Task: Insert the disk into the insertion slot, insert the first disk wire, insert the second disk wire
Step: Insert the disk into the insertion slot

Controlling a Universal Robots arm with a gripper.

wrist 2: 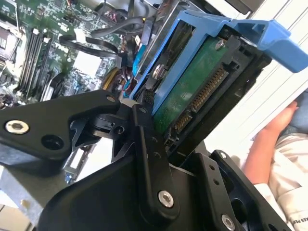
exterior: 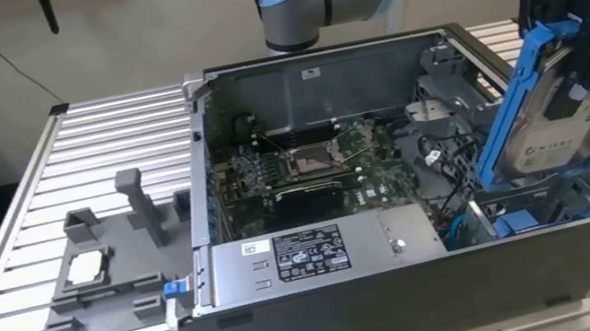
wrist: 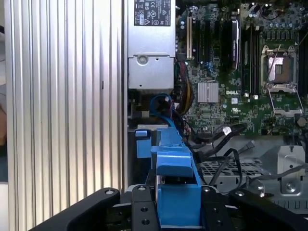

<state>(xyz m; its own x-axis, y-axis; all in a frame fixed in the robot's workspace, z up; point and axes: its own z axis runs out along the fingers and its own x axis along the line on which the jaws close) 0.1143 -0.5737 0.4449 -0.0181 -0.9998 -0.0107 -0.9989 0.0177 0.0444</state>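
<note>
- Gripper (exterior: 575, 66) is clamped on the disk (exterior: 548, 121), which you see held tilted, its lower end close above the insertion slot (exterior: 529, 215).
- That insertion slot lies in your open computer case's (exterior: 416, 299) corner on the exterior view's right, just beside the grey power supply (exterior: 310, 252).

A silver desk (exterior: 82, 130) of ribbed aluminium slats is carrying everything, its grooves running across the exterior view from left to right; in the first wrist view the same slats (wrist: 62, 96) are showing as long parallel ridges beside the case. A dark grey computer case (exterior: 418, 308) is lying on its side on the desk, open face up, taking up the exterior view's right and middle. Toward the exterior view's left, a grey plastic fixture (exterior: 109, 280) with upright posts is sitting flat on the slats just beside the case, bearing a small silver square chip (exterior: 87, 269).
</note>
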